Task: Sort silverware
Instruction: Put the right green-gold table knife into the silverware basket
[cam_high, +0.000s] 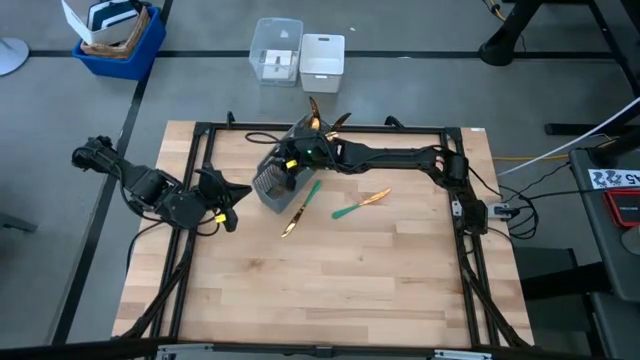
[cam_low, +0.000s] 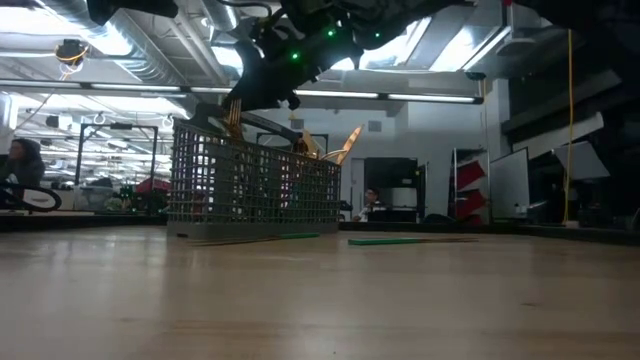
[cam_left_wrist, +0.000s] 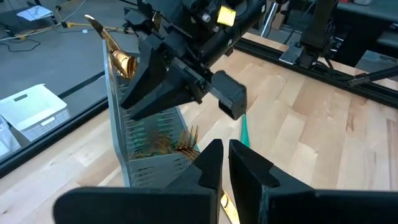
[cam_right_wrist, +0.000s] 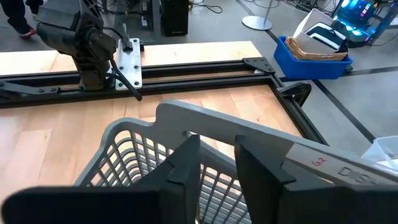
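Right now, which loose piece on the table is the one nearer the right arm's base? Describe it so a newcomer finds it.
Start at the grey mesh caddy near the table's back edge, under the right gripper. Two utensils lie flat beside it, toward the right arm's base. The farther one is the piece: teal handle, gold head toward that base, lying clear, while its neighbour lies almost against the caddy.

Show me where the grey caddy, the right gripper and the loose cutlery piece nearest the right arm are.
Grey caddy (cam_low: 255, 190): low view, on its mesh side wall.
Right gripper (cam_right_wrist: 214, 165): right wrist view, midway between its fingertips, above the caddy.
Loose cutlery piece (cam_high: 352, 210): high view, on its green handle.
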